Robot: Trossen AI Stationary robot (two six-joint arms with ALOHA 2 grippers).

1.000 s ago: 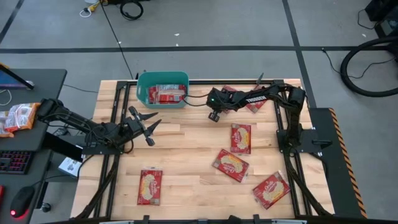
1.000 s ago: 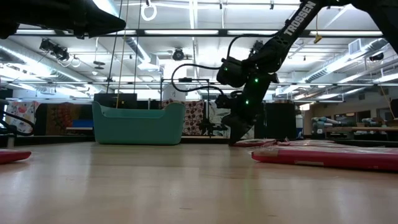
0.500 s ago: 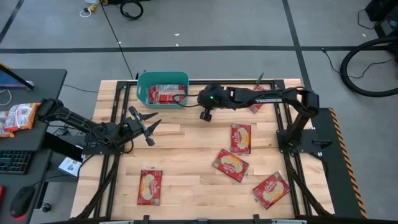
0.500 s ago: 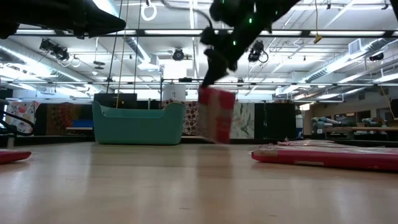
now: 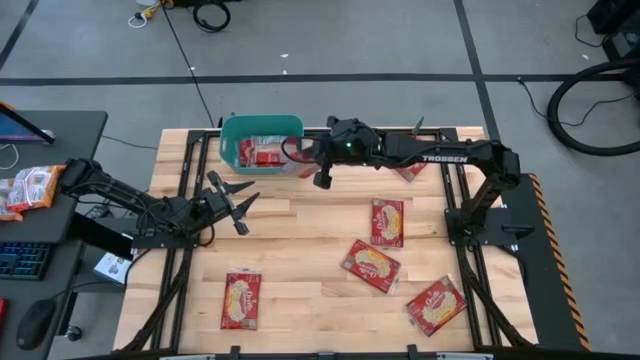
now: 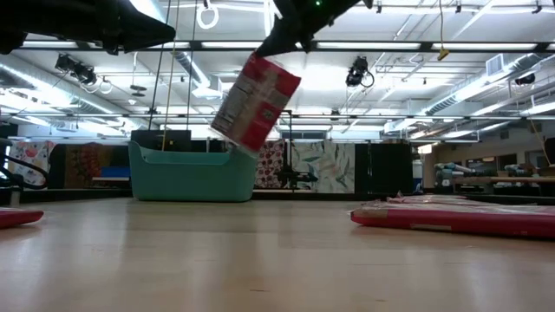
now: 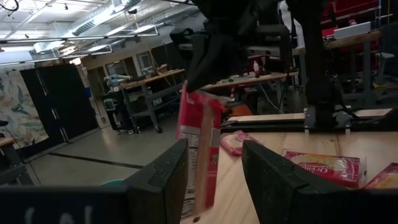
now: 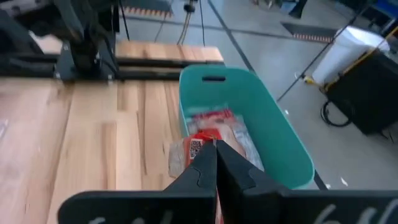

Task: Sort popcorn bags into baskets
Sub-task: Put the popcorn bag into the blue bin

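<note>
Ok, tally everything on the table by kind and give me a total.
popcorn bags lying loose on the table: 5
held popcorn bag, in the right gripper: 1
popcorn bags in the basket: at least 1
basket, teal: 1
Total: at least 8

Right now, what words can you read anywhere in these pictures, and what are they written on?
"TROSSEN": in white letters on the right arm, seen from above.
Popcorn bag held in the right gripper: it has print, too blurred to read.
Popcorn bags on the table: the print is too small to read.
Teal basket: no words show.
</note>
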